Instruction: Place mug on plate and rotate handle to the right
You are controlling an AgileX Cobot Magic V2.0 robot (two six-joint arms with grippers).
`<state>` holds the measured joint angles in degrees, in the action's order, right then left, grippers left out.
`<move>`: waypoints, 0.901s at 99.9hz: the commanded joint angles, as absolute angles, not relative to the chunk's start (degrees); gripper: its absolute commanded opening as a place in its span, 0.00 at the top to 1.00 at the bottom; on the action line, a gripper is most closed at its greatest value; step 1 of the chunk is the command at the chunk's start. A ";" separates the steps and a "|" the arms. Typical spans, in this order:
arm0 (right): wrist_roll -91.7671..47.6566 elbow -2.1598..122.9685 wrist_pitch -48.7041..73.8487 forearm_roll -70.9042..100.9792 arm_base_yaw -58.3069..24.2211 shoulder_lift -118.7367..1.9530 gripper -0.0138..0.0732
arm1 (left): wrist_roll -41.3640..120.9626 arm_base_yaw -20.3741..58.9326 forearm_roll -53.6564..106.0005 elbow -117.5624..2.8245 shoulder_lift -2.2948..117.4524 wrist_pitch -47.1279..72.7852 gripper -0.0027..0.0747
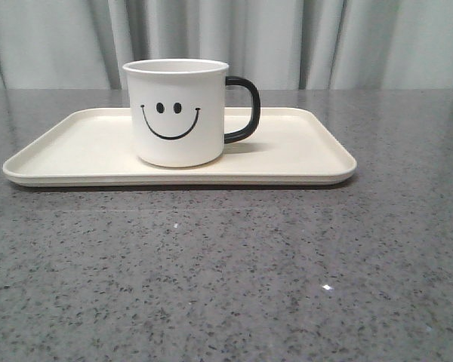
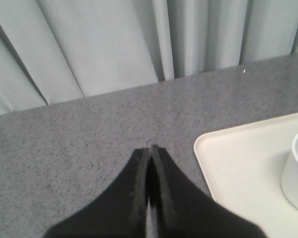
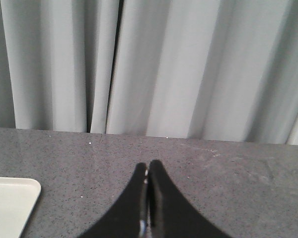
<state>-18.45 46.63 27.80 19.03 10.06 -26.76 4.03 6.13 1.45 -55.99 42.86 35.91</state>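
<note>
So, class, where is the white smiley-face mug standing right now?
In the front view, the white cylindrical smiley-face mug stands upright on the cream rectangular plate, left of its centre, its glossy black handle pointing right.

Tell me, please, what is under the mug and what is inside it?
The mug stands upright on the plate, which lies on the grey table. Its inside cannot be seen: the front view is too low and the left wrist view shows only its edge.
</note>
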 commanded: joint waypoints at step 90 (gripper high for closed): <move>-18.63 48.02 23.47 18.92 10.45 -27.22 0.98 | 3.56 6.08 -4.16 0.57 -1.88 -6.56 0.99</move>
<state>-18.35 46.63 27.89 19.03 10.06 -26.76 3.93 6.13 -1.71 0.08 -0.20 -2.62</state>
